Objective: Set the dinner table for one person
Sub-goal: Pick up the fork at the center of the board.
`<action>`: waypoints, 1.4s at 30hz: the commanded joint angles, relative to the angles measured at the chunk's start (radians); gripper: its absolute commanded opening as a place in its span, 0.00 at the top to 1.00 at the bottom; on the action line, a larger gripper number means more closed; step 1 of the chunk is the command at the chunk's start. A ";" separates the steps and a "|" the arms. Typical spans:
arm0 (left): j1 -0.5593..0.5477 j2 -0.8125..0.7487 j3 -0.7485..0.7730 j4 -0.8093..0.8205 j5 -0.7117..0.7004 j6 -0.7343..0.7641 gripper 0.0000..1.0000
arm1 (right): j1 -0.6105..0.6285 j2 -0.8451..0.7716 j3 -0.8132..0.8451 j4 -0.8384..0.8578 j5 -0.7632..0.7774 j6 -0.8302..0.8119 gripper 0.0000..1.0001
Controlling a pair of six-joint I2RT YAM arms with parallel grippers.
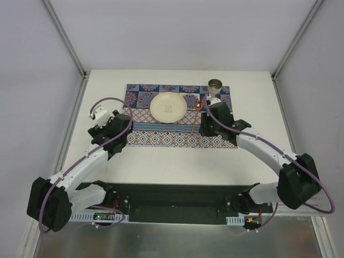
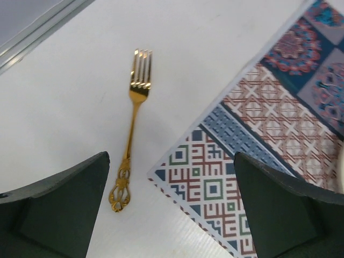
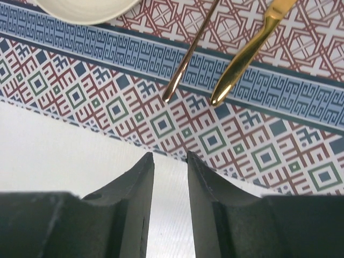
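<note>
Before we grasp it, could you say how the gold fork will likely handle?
The gold fork looks like rigid metal, so it probably won't flex. Its thin, polished handle lies flat on the dinner table, so it may slip or skid.

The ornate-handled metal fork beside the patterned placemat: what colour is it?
The fork is shiny gold, shown best in the left wrist view.

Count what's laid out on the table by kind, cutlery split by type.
Patterned placemat: 1
Cream plate: 1
Metal cup: 1
Gold fork: 1
Copper-toned spoon: 1
Gold utensil, only its handle in view, type unclear: 1
Total: 6
</note>
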 commanded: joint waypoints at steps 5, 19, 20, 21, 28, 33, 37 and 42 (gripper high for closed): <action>0.149 0.202 0.067 -0.227 0.022 -0.316 0.01 | -0.001 -0.195 -0.115 0.087 -0.023 0.005 0.66; 0.333 0.444 0.246 -0.238 0.306 -0.245 0.01 | -0.077 -0.313 -0.233 0.089 -0.063 -0.025 0.71; 0.342 0.455 0.256 -0.239 0.332 -0.244 0.01 | -0.085 -0.330 -0.233 0.083 -0.072 -0.028 0.72; 0.352 0.466 0.262 -0.240 0.355 -0.244 0.01 | -0.094 -0.336 -0.234 0.080 -0.074 -0.032 0.72; 0.459 0.523 0.294 -0.235 0.556 -0.248 0.01 | -0.173 -0.384 -0.237 0.041 -0.098 -0.067 0.73; 0.533 0.530 0.288 -0.206 0.648 -0.218 0.01 | -0.213 -0.407 -0.245 0.035 -0.145 -0.070 0.74; 0.563 0.561 0.295 -0.186 0.693 -0.190 0.01 | -0.234 -0.427 -0.242 0.023 -0.151 -0.073 0.74; 0.577 0.589 0.305 -0.180 0.716 -0.170 0.01 | -0.246 -0.428 -0.222 0.000 -0.163 -0.081 0.75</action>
